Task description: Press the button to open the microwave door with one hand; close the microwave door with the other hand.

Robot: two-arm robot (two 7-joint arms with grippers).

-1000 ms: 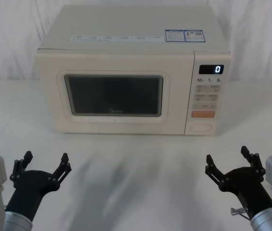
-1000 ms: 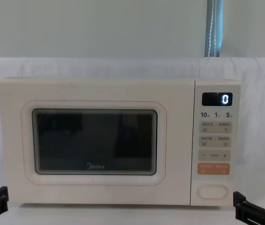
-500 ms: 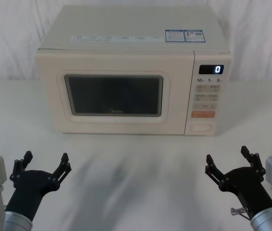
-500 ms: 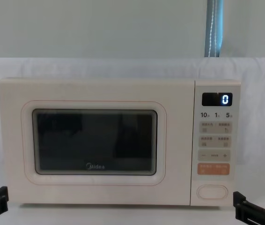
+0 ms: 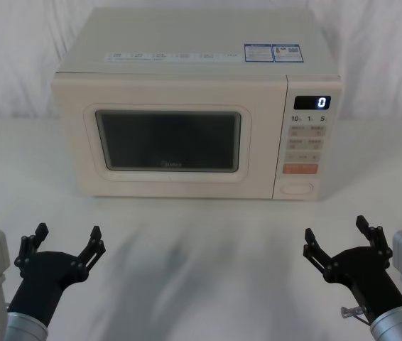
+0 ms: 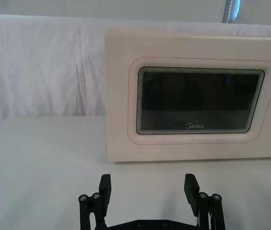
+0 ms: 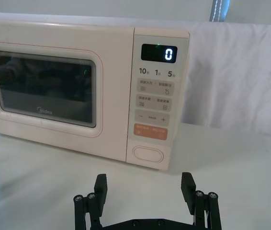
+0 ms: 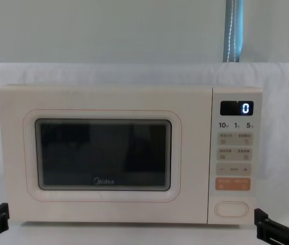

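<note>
The cream microwave stands at the back of the white table with its door (image 5: 169, 138) (image 8: 103, 155) (image 6: 197, 100) (image 7: 49, 91) shut flush against the front. At the foot of the control panel sits the wide pill-shaped button (image 5: 297, 189) (image 8: 232, 209) (image 7: 148, 154). My left gripper (image 5: 64, 244) (image 6: 148, 188) rests open near the table's front left, well short of the door. My right gripper (image 5: 343, 239) (image 7: 144, 186) is open at the front right, apart from the button. Nothing is between either pair of fingers.
The control panel has a lit display (image 8: 237, 107) reading 0, small cream keys and an orange rectangular button (image 8: 232, 184) above the pill button. A white cloth backdrop hangs behind. Bare tabletop (image 5: 201, 256) lies between the grippers and the microwave.
</note>
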